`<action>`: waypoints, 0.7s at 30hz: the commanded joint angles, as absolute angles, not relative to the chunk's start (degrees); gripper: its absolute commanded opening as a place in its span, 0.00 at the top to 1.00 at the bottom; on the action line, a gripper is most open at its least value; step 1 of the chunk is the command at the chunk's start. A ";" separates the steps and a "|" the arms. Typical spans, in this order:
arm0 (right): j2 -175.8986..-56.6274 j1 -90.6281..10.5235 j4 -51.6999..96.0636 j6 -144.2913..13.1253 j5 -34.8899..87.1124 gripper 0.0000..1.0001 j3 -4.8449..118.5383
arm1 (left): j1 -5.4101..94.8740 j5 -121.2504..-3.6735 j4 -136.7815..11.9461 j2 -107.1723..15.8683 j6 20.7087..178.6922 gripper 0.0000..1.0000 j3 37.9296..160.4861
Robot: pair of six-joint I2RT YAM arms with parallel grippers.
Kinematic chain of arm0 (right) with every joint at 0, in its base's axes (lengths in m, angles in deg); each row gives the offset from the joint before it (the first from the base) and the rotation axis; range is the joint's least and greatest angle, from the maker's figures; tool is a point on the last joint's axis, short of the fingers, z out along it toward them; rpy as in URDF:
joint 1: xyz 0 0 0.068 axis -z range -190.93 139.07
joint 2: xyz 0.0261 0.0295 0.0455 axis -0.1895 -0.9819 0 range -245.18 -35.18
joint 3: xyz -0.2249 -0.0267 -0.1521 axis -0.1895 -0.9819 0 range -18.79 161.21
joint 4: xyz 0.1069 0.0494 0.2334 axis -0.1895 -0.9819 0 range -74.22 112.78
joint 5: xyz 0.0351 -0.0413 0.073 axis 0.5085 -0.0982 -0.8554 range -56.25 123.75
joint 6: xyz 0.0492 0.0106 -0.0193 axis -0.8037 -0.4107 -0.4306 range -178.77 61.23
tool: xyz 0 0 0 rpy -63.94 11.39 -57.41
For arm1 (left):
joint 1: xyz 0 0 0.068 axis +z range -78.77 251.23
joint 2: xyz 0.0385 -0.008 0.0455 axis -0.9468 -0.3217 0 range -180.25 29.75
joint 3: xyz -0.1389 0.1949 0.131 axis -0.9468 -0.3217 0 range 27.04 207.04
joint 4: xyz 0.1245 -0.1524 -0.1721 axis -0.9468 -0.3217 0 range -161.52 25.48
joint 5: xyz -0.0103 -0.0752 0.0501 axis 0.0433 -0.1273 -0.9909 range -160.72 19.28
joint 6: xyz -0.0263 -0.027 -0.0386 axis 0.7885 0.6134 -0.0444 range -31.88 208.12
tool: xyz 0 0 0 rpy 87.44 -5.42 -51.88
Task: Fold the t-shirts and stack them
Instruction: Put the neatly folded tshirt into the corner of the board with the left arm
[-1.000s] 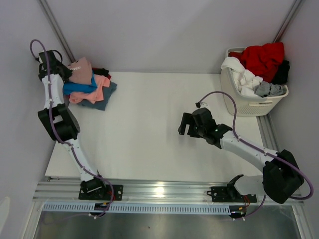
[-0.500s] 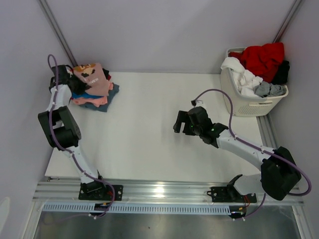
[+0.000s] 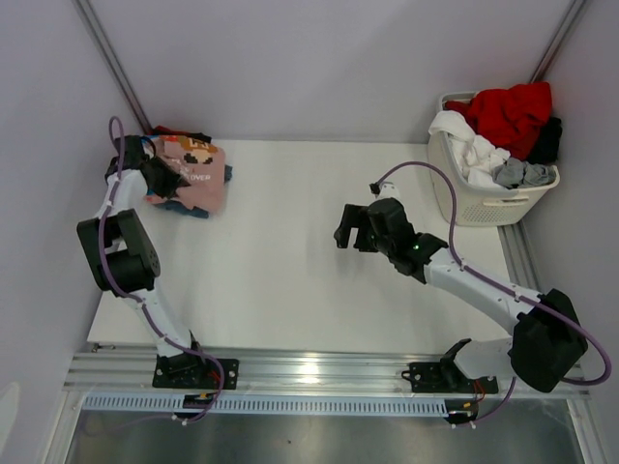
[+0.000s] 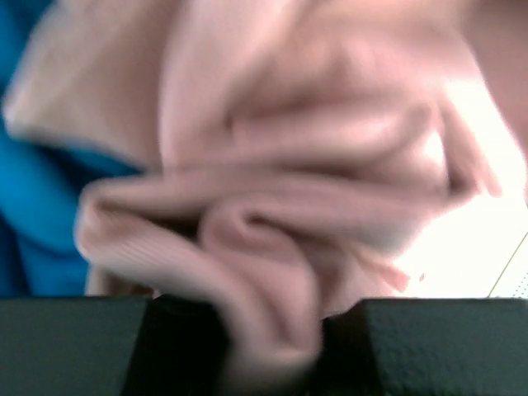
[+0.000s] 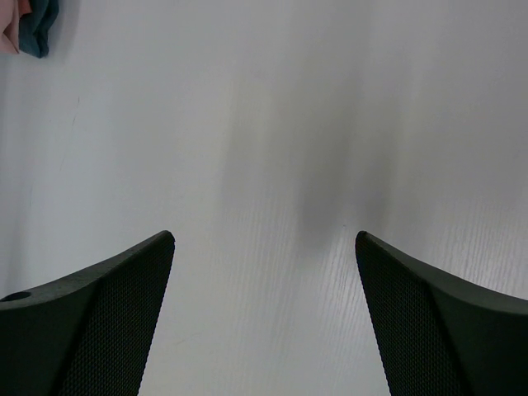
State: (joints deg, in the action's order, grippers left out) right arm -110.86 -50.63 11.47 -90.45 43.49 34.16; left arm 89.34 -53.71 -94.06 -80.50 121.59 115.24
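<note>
Left tool [image 3: 162,174] at ten o'clock of tabletop [image 3: 280,280], down on the pile. Fold of pink tee [image 3: 201,182] between its fingers [image 4: 74,346]; clamped or loose, impossible to tell. Pink tee topmost, print facing up, lying over blue tee [image 4: 29,198]. Right tool [image 3: 350,227] just past centre toward three o'clock, fingers wide apart, nothing between them, above bare tabletop. Basket [image 3: 484,208] at two o'clock, heaped with red tee [image 3: 508,111], white tee [image 3: 466,143], grey tee [image 3: 522,174].
</note>
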 commanded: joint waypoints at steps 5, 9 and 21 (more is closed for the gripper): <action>-105.85 -50.92 9.86 -89.00 45.53 0.05 32.54 | 90.30 -61.04 -98.79 -83.35 121.69 0.73 128.89; -104.35 -51.00 8.28 -89.35 46.23 0.05 31.14 | 91.62 -65.44 -98.89 -86.08 123.62 0.73 134.26; -103.65 -51.00 4.85 -90.58 47.55 0.05 31.49 | 93.03 -68.09 -105.66 -97.95 123.36 0.71 154.03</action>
State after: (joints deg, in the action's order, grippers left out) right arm -104.83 -50.63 5.76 -90.08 46.00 30.84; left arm 91.98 -64.40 -106.37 -96.26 123.12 148.73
